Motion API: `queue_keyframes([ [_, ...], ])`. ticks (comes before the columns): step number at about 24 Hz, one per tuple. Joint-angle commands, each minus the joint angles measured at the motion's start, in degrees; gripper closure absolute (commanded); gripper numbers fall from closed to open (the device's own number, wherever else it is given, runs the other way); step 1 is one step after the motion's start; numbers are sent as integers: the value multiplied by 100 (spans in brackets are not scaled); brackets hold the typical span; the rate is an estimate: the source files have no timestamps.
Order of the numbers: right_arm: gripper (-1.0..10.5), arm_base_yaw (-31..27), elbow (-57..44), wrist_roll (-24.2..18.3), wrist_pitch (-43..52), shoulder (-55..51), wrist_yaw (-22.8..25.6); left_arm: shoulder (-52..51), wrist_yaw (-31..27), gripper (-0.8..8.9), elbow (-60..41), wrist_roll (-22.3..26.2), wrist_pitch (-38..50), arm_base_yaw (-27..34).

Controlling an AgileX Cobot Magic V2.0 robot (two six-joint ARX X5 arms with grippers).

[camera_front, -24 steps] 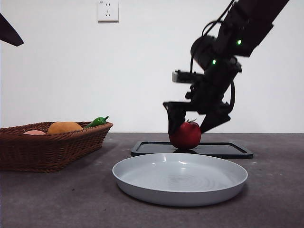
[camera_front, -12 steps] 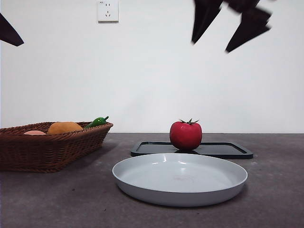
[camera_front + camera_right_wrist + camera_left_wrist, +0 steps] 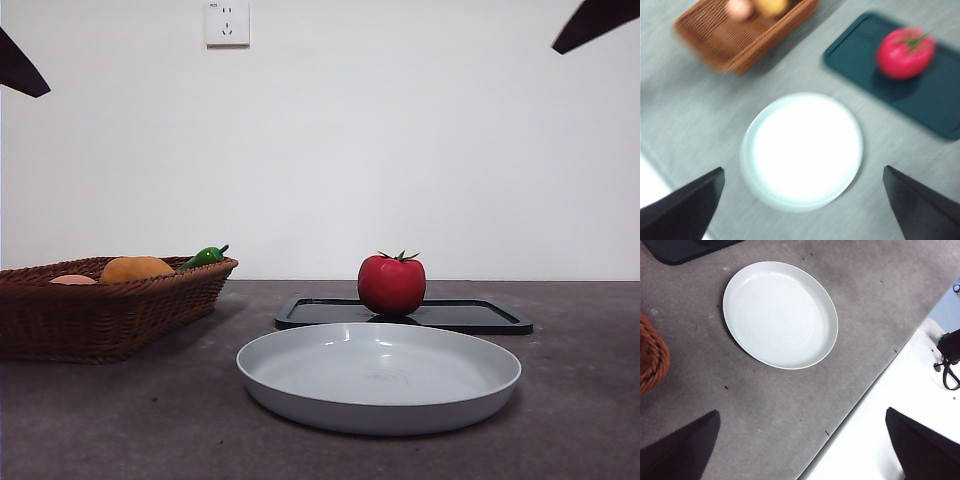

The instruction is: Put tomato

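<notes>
Tomato [image 3: 391, 285]: upright on black tray [image 3: 480, 316], behind white plate [image 3: 379, 375]. Wicker basket [image 3: 110, 305]: well apart from plate. Right gripper [image 3: 802, 200] and left gripper [image 3: 802, 440]: both raised, jaws spread, empty.

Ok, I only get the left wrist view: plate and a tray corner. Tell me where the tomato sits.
Observer: The tomato stands on the black tray, behind the plate.
Operator: Give me the right gripper.
Observer: The right gripper is up above the table, jaws apart, holding nothing.
Operator: Now the basket's contents.
Observer: The basket holds an orange fruit, a pale pinkish fruit and a green pepper.
</notes>
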Motion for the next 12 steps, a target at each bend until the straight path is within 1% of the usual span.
queue_keyframes([
  [1,472,236,-260,122,50,-317,-20,37,7,286,122,31,31,-26],
  [3,498,396,-492,170,50,-590,-17,37,7,286,122,31,26,-24],
  [6,499,538,-581,205,55,-800,-9,37,7,286,122,31,28,-26],
  [8,536,546,-581,205,57,-826,-7,37,7,301,122,31,31,-24],
  [9,575,546,-581,205,55,-824,-7,37,7,360,122,33,28,-24],
  [10,650,546,-581,205,55,-824,-9,37,7,444,122,33,31,-24],
  [12,782,546,-581,203,55,-824,-9,37,7,571,122,33,44,-24],
])
